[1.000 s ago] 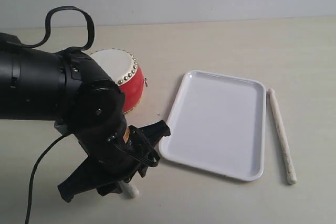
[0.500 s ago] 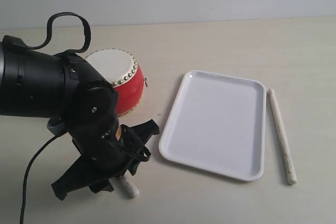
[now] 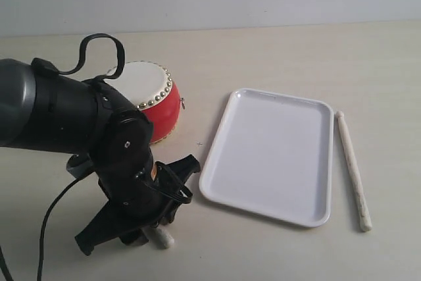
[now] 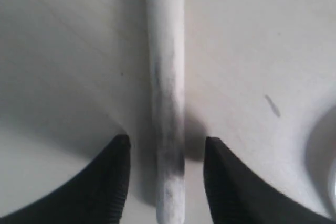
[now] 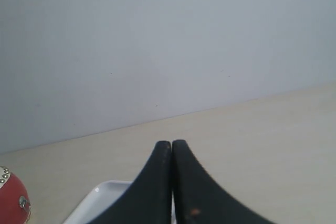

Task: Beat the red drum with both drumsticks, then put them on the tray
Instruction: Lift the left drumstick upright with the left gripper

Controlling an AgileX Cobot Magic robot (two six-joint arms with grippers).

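The red drum (image 3: 158, 104) with its cream skin stands upright behind my left arm; its edge also shows in the right wrist view (image 5: 10, 203). One pale drumstick (image 4: 167, 77) lies on the table between the spread jaws of my left gripper (image 4: 167, 148), which is open with a gap on each side. From outside only that stick's end (image 3: 162, 237) peeks out below the left gripper (image 3: 152, 227). The other drumstick (image 3: 352, 170) lies along the right edge of the white tray (image 3: 270, 156). My right gripper (image 5: 171, 145) is shut on nothing, up in the air.
The beige table (image 3: 296, 64) runs back to a pale wall. A black cable (image 3: 49, 218) hangs from the left arm. The tray's corner (image 5: 97, 198) shows below the right gripper.
The left arm has shifted a little left and settled lower over the near drumstick, so more of the drum shows. Tray and right drumstick have not moved.
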